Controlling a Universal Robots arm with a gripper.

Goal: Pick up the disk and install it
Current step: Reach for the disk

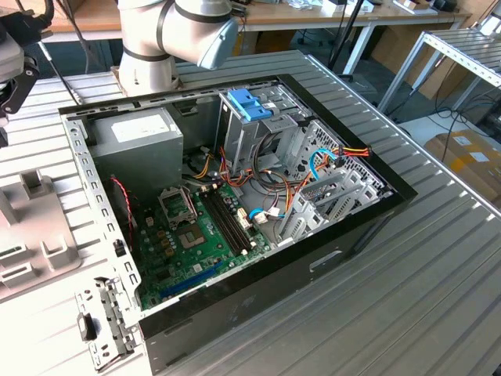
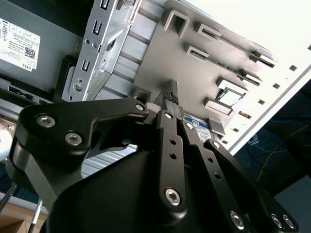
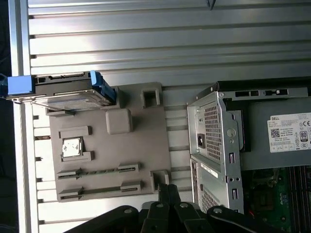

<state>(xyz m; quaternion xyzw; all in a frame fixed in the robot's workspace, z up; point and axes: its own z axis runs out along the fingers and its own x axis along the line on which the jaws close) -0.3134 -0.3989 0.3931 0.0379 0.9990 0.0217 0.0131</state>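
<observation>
- Gripper [image 2: 170, 94] is held above the grey holder plate [image 3: 112, 160], fingers seemingly pressed together, nothing clamped.
- Disk [image 3: 63, 92] is set at one edge of that plate, near the table [image 3: 146, 39] edge, well apart from the computer case [image 3: 214, 145].
- If met with closed fingers, the disk could be knocked off; if gripped by the blue bracket [image 3: 104, 87] alone, it could tilt.

The disk [image 3: 65, 92], silver with blue plastic brackets, rests at one end of a grey fixture plate [image 3: 141, 141] lying on the ribbed aluminium table [image 3: 146, 43]. A small square silver chip [image 3: 72, 147] sits in one of the plate's recesses. The black gripper [image 3: 168, 189], jaws drawn together and empty, hangs over the plate's opposite edge, well apart from the disk. Beside the plate stands the open computer case [image 3: 214, 145], showing its power supply [image 3: 272, 145] and green motherboard [image 3: 277, 191].
</observation>
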